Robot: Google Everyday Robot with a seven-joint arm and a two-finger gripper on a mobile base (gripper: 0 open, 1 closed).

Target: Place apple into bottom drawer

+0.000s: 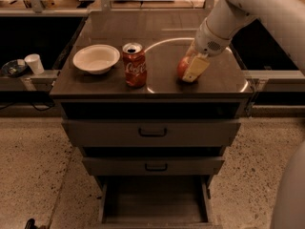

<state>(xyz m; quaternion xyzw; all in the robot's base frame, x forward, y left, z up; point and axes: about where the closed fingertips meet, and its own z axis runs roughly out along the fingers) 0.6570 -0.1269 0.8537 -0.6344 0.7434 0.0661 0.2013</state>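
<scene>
The apple (pixel 182 66), small and red-orange, sits on the dark cabinet top (pixel 157 27), right of centre. My gripper (pixel 190 73) is down at the apple, reaching from the upper right and covering its right side. The apple rests on the surface. The bottom drawer (pixel 155 202) is pulled out at the foot of the cabinet, a shallow tray with a bare floor, directly below and in front of the apple.
A red Coca-Cola can (pixel 134 65) stands left of the apple, and a white bowl (pixel 96 58) lies further left. The two upper drawers (pixel 152 132) with dark handles are shut. A white cup (pixel 34 63) sits on a ledge at the far left.
</scene>
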